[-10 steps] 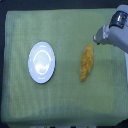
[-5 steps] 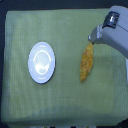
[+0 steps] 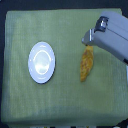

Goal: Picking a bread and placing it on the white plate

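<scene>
The bread (image 3: pixel 87 64) is a long golden-orange loaf lying on the green cloth, right of centre in the exterior view, pointing up and down the frame. The white plate (image 3: pixel 41 61) sits left of centre, round and glossy, with nothing on it. My gripper (image 3: pixel 88 41) reaches in from the upper right and its tips sit right at the loaf's upper end. The picture is too coarse to show the gap between the jaws or whether they touch the bread. A stretch of cloth separates loaf and plate.
A green textured cloth (image 3: pixel 60 100) covers the table. Its edges (image 3: pixel 5 65) run near the frame's borders, with dark floor beyond at the top. The grey forearm (image 3: pixel 114 35) fills the upper right corner.
The arm has come further into the frame, moving left and down until its tips reach the bread's upper end. Bread and plate have stayed roughly where they were.
</scene>
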Robot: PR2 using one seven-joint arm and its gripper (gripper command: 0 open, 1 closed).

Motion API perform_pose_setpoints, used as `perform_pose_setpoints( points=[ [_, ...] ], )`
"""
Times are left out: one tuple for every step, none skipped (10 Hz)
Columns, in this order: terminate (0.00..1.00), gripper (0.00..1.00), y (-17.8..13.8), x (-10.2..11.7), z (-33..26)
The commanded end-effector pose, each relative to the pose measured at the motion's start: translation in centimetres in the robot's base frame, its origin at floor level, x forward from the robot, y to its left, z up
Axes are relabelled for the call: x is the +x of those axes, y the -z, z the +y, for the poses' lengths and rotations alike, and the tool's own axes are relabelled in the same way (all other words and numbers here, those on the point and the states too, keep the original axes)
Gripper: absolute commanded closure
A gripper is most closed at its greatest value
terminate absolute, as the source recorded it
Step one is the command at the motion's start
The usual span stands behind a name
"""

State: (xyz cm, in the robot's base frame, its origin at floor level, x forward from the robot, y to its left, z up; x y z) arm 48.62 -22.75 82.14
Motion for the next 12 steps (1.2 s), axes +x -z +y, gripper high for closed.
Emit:
perform_pose_setpoints(
  points=[
    [0.0, 0.0, 8.0, -0.4, 1.1],
    [0.0, 0.0, 9.6, -0.6, 1.1],
    [0.0, 0.0, 9.9, -0.5, 1.1],
    [0.0, 0.0, 10.6, -0.4, 0.7],
    [0.0, 0.0, 11.0, -0.3, 1.0],
    [0.0, 0.0, 11.1, -0.1, 1.8],
    [0.0, 0.0, 11.2, -0.2, 1.9],
    [0.0, 0.0, 11.6, -0.7, 1.3],
    [0.0, 0.0, 11.7, -1.1, 1.0],
    [0.0, 0.0, 11.7, -1.7, 0.6],
    [0.0, 1.0, 11.5, -1.9, 0.6],
    [0.0, 1.0, 11.2, -1.8, 0.8]
  ],
)
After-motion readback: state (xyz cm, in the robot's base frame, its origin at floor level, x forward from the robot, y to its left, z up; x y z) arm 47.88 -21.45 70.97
